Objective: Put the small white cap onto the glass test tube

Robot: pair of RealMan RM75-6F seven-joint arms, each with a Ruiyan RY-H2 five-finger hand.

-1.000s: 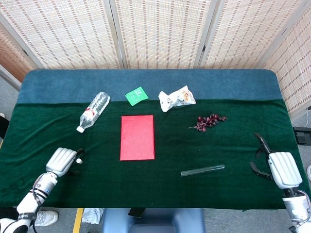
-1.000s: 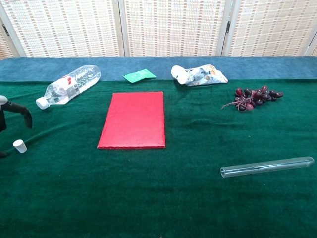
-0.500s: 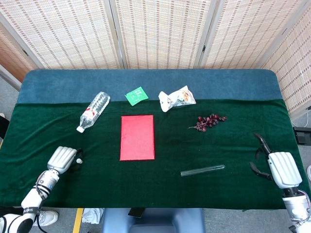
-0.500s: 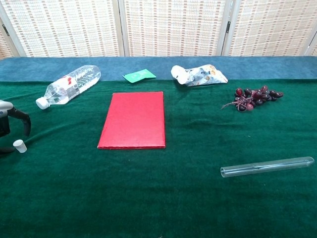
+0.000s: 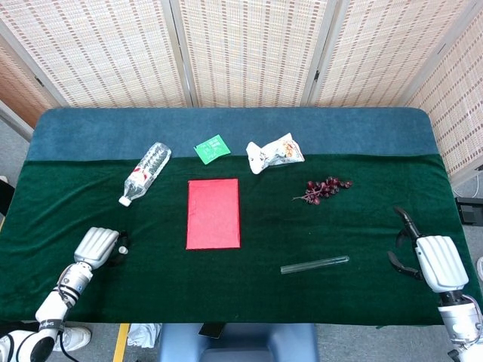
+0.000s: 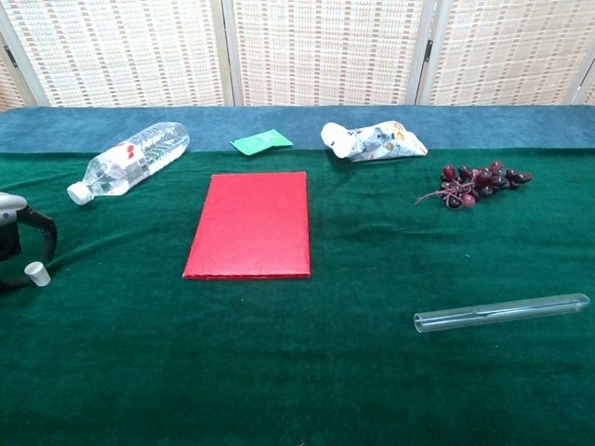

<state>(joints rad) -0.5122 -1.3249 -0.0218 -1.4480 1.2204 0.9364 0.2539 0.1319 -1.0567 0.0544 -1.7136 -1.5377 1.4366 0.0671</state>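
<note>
Approach phase: the left hand (image 5: 96,244) is settling lower at the lower left of the head view than a second ago, its dark fingers (image 6: 45,226) arching open around the small white cap (image 6: 35,273), which is still standing on the green cloth (image 5: 264,226), not yet pinched. The right hand (image 5: 435,261) is waiting at lower right, fingers apart and empty. The glass test tube (image 6: 502,311), a clear, smooth cylinder, is lying flat right of centre, well apart from the cap.
</note>
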